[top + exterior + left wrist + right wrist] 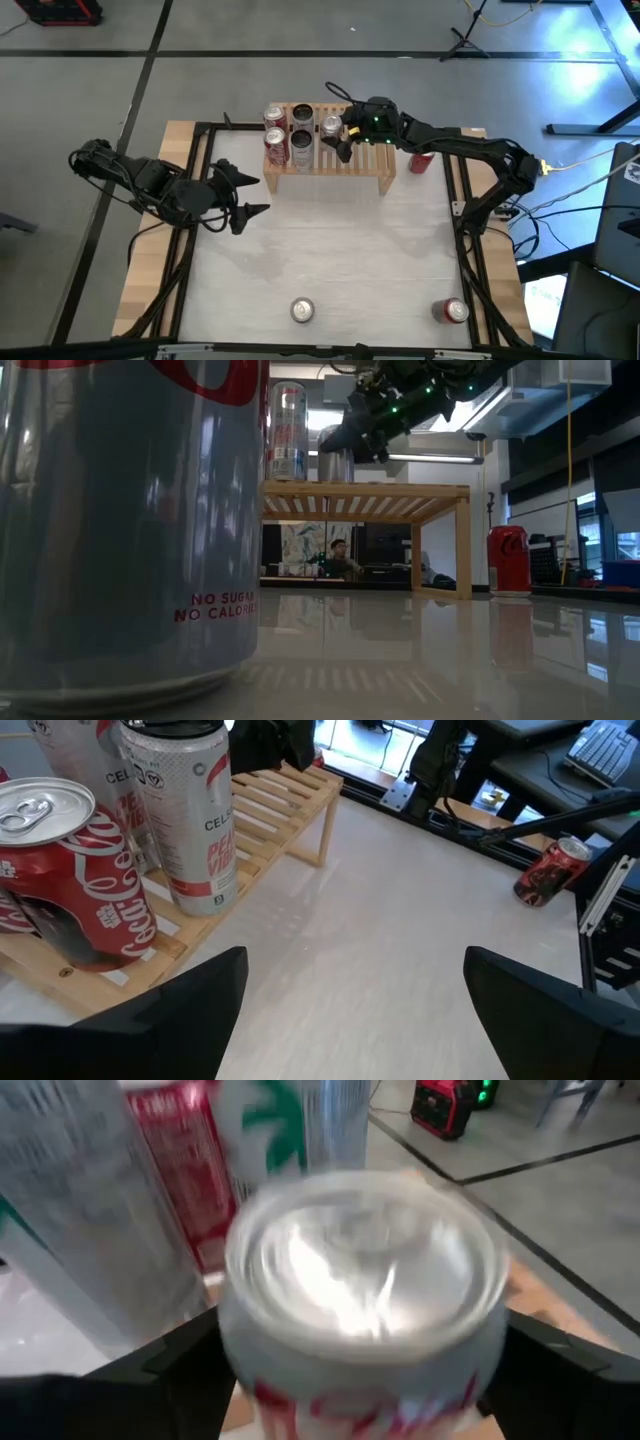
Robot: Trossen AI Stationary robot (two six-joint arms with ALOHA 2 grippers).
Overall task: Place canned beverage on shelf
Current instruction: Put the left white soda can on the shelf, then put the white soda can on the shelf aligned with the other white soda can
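Observation:
The light-wood shelf (345, 160) stands at the table's far middle; it also shows in the low view (440, 492). Several cans stand on its left part, red ones (275, 146) and tall silver ones (301, 146). My right gripper (338, 130) is over the shelf, open around a short silver can (331, 125) with red lettering (360, 1290). In the low view this can (335, 466) seems to stand on the slatted top. My left gripper (250, 195) is open and empty above the table's left part, in front of the shelf's left end. My right gripper has the silver can between its two fingers, one on each side of the can's wall (232, 1360), below the rim. The fingers come slanting down from the table's right. The can is upright, its bottom (335, 478) at the shelf's top.
A red can (421, 160) stands on the table beside the shelf's right leg. A silver can (302, 310) and a red can (453, 311) stand near the table's front edge. The silver one fills the left of the low view (130, 520). A person shows in the room behind.

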